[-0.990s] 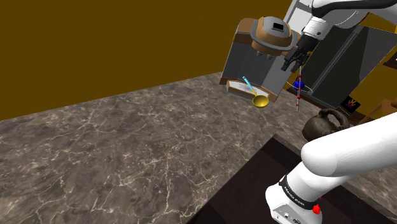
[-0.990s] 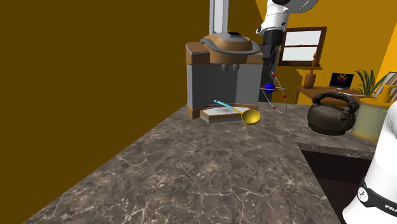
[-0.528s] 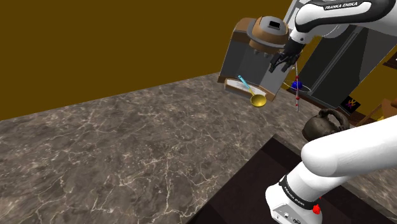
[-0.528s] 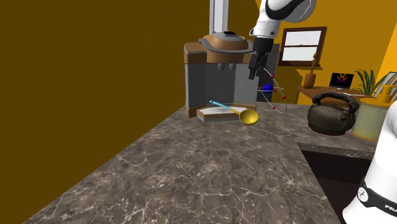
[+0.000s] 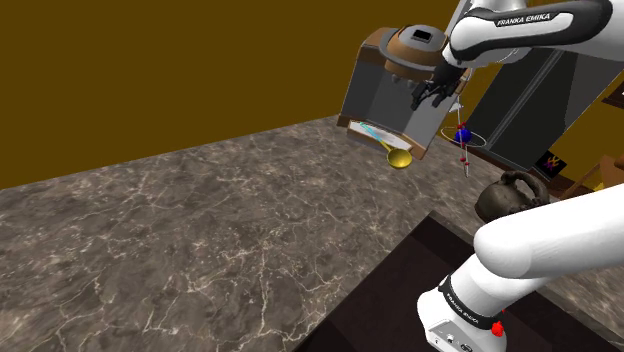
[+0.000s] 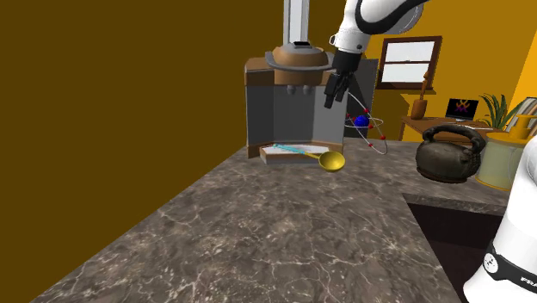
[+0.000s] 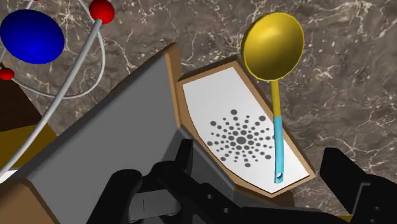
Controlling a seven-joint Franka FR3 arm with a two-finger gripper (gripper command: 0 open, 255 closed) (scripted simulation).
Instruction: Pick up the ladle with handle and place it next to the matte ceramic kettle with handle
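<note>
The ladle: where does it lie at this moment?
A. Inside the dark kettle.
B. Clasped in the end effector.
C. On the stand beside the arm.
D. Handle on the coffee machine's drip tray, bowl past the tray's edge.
D: the ladle rests its blue handle on the white perforated drip tray of the coffee machine, and its yellow bowl juts over the counter.

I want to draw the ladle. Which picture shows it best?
The wrist view: the ladle appears close up from above, yellow bowl over the counter, blue handle end on the white tray. The shoulder and second exterior views show it small, far off.
</note>
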